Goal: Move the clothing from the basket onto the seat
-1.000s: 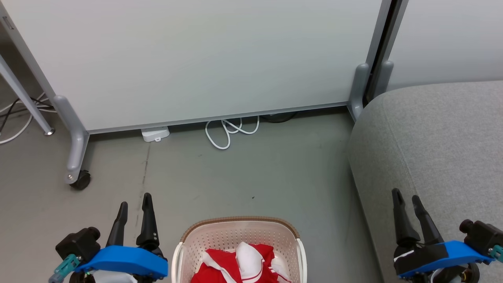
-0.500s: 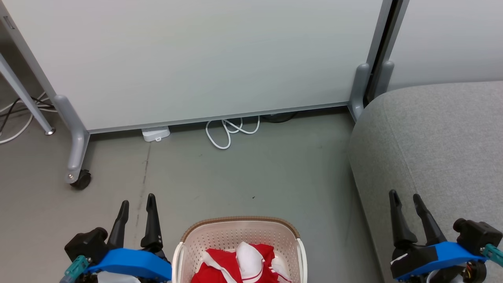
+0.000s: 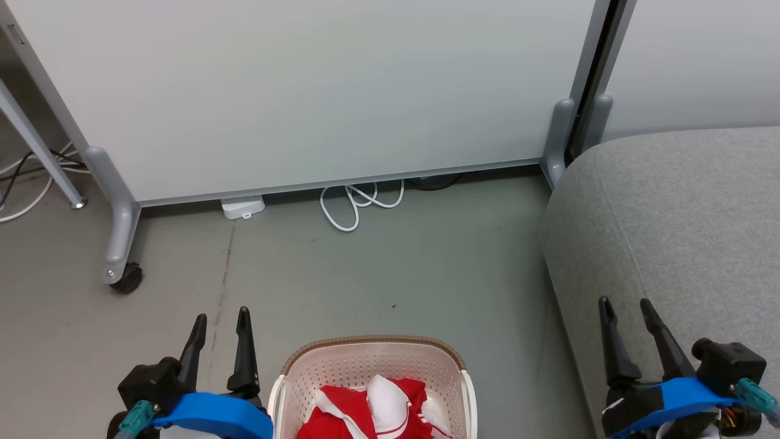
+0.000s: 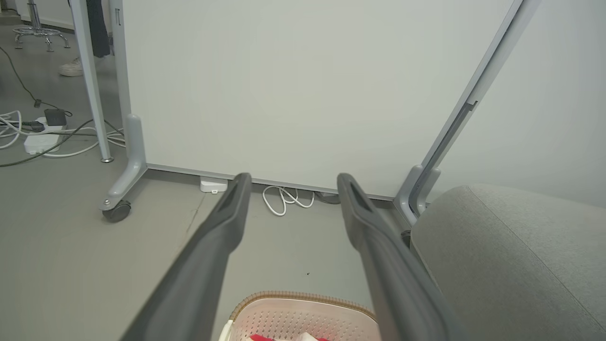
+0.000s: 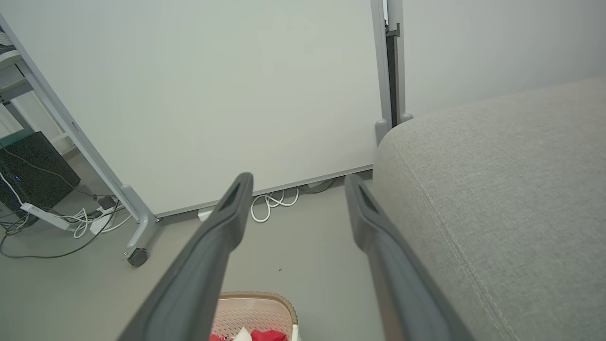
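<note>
Clothing: red and white garments lie bunched in the basket, with a white fold rising in the middle of the heap and red cloth on both sides. I cannot read any lettering.
Basket: a cream perforated laundry basket with a brown woven-look rim band stands on the grey floor. The head view's lower edge cuts off its near part.
Seat: a grey upholstered sofa seat lies to the right of the basket, with a strip of floor between them. Its rounded corner is near the partition's foot.
My left jaws: the left gripper has its fingers spread wide with nothing between them. It points forward, just beside the basket's left rim and above the floor.
My right jaws: the right gripper is also spread wide and empty. It is over the seat's left edge, well apart from the basket.
Beyond the basket: a pale rolling partition stands across the far floor on a grey leg with a black caster.
At the partition's foot: a looped white cable lies there, with a small white adapter to its left.
</note>
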{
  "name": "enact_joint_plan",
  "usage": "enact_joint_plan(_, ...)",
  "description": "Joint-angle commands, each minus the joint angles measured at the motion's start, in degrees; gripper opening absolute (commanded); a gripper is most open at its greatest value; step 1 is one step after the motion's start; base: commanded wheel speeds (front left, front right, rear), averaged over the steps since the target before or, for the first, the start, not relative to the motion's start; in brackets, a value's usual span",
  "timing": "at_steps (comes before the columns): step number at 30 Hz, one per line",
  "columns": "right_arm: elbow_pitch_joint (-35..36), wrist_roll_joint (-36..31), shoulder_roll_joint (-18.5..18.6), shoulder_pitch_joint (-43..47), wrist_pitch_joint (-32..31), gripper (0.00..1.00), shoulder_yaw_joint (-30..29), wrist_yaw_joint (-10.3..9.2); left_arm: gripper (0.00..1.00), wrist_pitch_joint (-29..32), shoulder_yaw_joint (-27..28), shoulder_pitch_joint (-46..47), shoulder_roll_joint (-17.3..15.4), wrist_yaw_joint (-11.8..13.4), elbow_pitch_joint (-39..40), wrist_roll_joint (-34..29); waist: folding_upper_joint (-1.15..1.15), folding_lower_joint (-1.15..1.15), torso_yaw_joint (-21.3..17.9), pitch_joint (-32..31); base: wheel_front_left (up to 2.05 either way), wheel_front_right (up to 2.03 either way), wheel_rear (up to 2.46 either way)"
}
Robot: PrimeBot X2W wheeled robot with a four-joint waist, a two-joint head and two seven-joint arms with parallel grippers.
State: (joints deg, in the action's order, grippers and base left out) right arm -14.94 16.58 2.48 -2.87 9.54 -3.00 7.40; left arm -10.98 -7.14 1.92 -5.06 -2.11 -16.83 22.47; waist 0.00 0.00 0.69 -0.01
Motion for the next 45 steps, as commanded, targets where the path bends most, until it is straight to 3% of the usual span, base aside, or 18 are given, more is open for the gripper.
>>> enact_joint_plan(1, 0.35, -1.47, 0.45, -0.45, 0.52, 1.0, -0.02, 0.11, 1.0, -0.54, -0.16, 0.96, -0.09, -0.12, 0.24, -1.42, 0.0, 0.0, 0.01, 0.0, 0.0, 0.0, 0.0)
enact_joint_plan(35, -0.43, -15.13, 0.57, -0.58, 3.54, 1.0, -0.43, 0.15, 1.0, -4.32, 0.75, 0.78, 1.27, -1.38, -1.53, -13.11, 0.0, 0.0, -0.02, -0.25, 0.0, 0.0, 0.0)
enact_joint_plan(45, -0.81, -14.57, 0.56, -0.79, 3.63, 1.0, -0.33, 0.14, 1.0, -4.31, 1.12, 0.73, 1.55, -1.52, -1.7, -13.16, 0.0, 0.0, -0.02, -0.21, 0.0, 0.0, 0.0)
